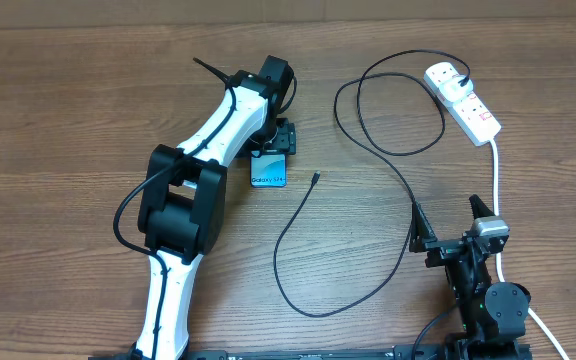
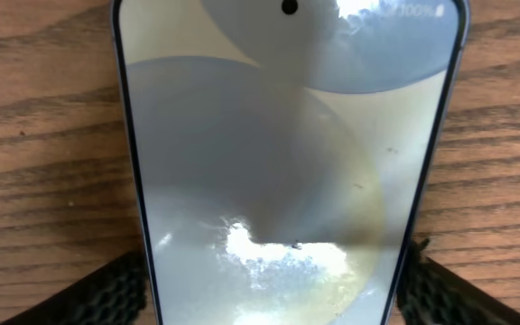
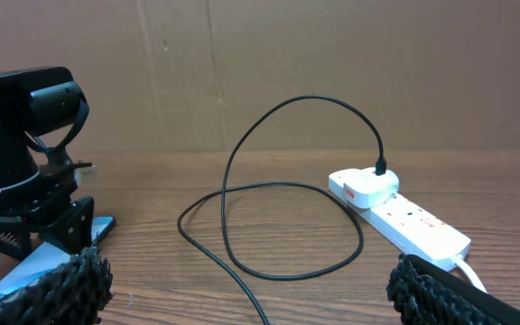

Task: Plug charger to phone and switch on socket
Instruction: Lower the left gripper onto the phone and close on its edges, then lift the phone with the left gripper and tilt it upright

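Observation:
The phone [image 1: 268, 170] lies flat on the wooden table, its light blue screen up. My left gripper [image 1: 273, 140] stands over its far end. In the left wrist view the phone [image 2: 278, 162] fills the frame and both black pads [image 2: 116, 289] sit just outside its long edges. The charger's thin black cable [image 1: 277, 250] loops across the table; its connector tip [image 1: 315, 178] lies loose just right of the phone. Its white plug head [image 1: 446, 78] sits in the socket [image 1: 473, 112] at the back right. My right gripper [image 1: 450, 222] is open near the front right, empty, facing the socket [image 3: 422, 227].
The socket's thick white cord [image 1: 495, 170] runs down the right side past my right arm. The black cable [image 3: 310, 98] arches up from the plug head [image 3: 364, 187] and coils on the table between the two arms.

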{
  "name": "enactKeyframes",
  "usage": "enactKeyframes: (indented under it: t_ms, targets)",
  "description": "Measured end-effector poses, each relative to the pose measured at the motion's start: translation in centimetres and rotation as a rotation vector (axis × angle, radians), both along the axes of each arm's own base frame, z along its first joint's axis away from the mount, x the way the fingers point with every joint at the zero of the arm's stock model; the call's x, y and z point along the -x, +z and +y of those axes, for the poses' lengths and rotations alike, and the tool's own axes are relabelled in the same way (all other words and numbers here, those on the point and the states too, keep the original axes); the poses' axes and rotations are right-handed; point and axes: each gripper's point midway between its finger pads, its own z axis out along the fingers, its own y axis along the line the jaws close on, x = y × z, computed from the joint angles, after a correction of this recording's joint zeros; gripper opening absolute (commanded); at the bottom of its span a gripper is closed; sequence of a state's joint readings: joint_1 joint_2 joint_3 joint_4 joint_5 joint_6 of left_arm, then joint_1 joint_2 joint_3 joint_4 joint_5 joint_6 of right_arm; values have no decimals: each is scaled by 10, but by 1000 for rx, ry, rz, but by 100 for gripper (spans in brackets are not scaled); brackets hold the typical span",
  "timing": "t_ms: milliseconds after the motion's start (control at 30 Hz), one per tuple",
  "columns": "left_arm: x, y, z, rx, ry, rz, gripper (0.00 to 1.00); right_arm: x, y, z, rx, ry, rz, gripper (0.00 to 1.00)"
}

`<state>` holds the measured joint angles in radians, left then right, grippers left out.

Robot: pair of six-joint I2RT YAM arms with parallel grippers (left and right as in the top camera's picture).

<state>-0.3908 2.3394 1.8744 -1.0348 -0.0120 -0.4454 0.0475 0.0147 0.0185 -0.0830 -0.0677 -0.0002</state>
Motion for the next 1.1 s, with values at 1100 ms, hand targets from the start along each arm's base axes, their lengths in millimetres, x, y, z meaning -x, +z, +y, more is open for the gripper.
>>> enactKeyframes:
  t_ms: [1100]
  targets:
    - [27, 33, -9, 64, 0, 159, 64, 0, 0, 0, 0, 0, 0, 100]
